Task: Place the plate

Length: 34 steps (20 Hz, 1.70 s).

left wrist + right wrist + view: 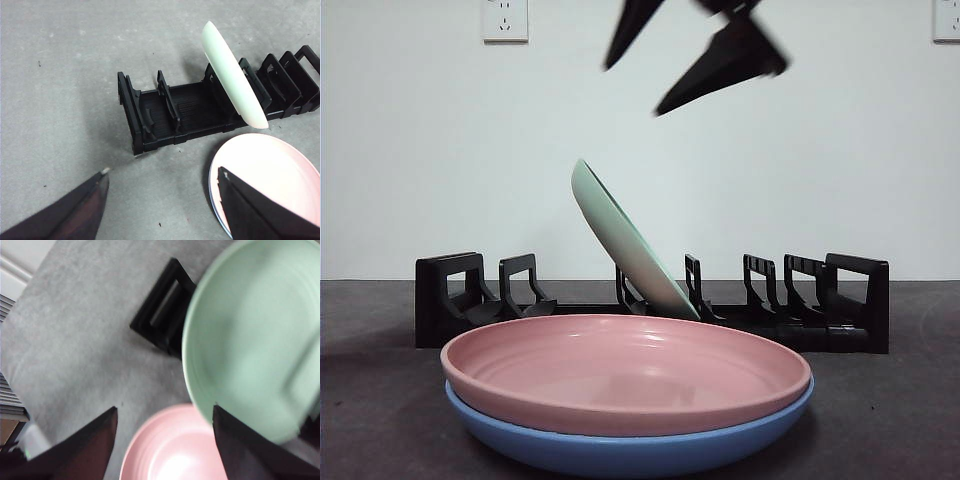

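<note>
wall (440, 150): plain white | sockets (505, 19): two, high | table (380, 400): dark grey

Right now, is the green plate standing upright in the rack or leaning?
Leaning. The green plate sits in the black rack, its top rim tilted well to one side, with no end effector touching it.

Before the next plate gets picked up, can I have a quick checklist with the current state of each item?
1. Green plate sits in the black rack: ok, leaning in a middle slot.
2. Green plate released: ok, no hand touches it.
3. Right hand open and free: ok, above the plates.
4. Left hand open and free: ok, above the table near the rack's end.
5. Pink plate reachable: ok, on top of the blue plate.
6. Green plate stable in its slot: cannot tell.
</note>
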Each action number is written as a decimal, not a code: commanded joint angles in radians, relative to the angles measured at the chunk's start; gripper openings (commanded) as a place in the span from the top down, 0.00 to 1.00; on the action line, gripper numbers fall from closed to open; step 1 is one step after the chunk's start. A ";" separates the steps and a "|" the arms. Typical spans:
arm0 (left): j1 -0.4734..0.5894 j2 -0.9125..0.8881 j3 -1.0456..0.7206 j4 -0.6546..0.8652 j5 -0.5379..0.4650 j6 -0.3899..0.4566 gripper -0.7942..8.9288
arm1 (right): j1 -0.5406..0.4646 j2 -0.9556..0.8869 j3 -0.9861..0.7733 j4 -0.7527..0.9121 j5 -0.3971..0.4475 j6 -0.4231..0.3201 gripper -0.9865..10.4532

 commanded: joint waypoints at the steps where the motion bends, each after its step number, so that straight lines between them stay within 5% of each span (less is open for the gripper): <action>1: -0.001 0.005 0.005 0.010 -0.003 0.006 0.56 | 0.008 0.134 0.124 0.010 -0.006 0.002 0.65; 9: -0.001 0.005 0.005 0.011 -0.003 0.006 0.56 | 0.005 0.377 0.339 0.009 -0.009 -0.018 0.66; 19: -0.001 0.005 0.005 0.012 -0.003 0.006 0.56 | 0.006 0.398 0.339 -0.031 -0.008 -0.028 0.90; 29: -0.001 0.005 0.005 0.013 -0.003 0.006 0.56 | 0.011 0.310 0.436 -0.117 -0.114 -0.017 0.90; 32: -0.001 0.005 0.005 0.014 -0.003 0.006 0.56 | 0.012 0.270 0.542 -0.235 -0.134 -0.058 0.90; 34: -0.001 0.005 0.005 0.019 -0.003 0.006 0.56 | 0.021 0.235 0.584 -0.337 -0.136 -0.152 0.90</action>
